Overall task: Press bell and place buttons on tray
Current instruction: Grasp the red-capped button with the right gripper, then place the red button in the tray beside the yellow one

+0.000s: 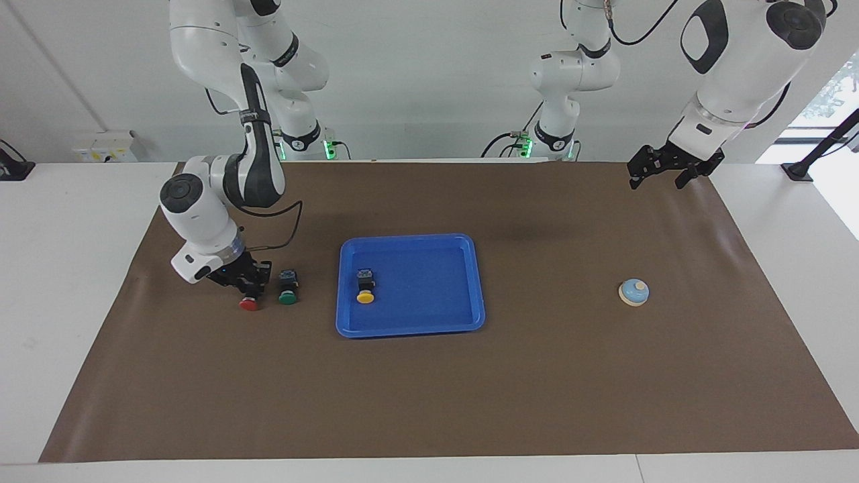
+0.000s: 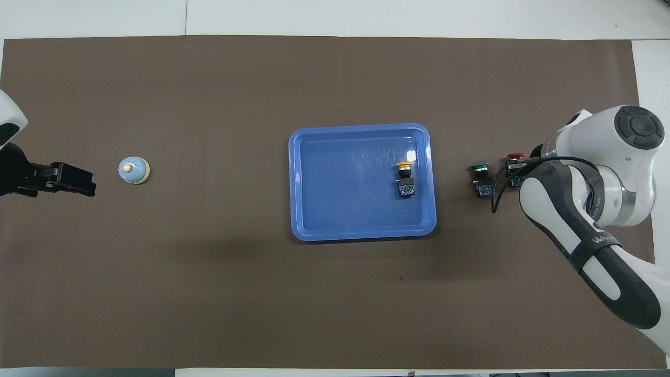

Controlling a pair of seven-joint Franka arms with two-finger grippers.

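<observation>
The bright-blue tray (image 1: 409, 329) lies mid-table and shows in the overhead view too (image 2: 361, 234). The yellow button (image 1: 366, 290) lies in it on its side, at the right arm's end of the tray (image 2: 405, 178). The green button (image 1: 288, 290) and the red button (image 1: 250, 304) lie on the mat beside the tray, toward the right arm's end (image 2: 480, 177) (image 2: 516, 156). My right gripper (image 1: 247, 287) is down at the red button's black body (image 2: 515, 170). The light-blue bell (image 1: 633, 292) stands toward the left arm's end (image 2: 133, 170). My left gripper (image 1: 661, 176) is open and raised over the mat beside the bell (image 2: 73, 180).
A brown mat (image 1: 429, 402) covers the table, with white tabletop at both ends. The right arm's forearm and a black cable (image 2: 494, 196) hang low over the mat beside the green button.
</observation>
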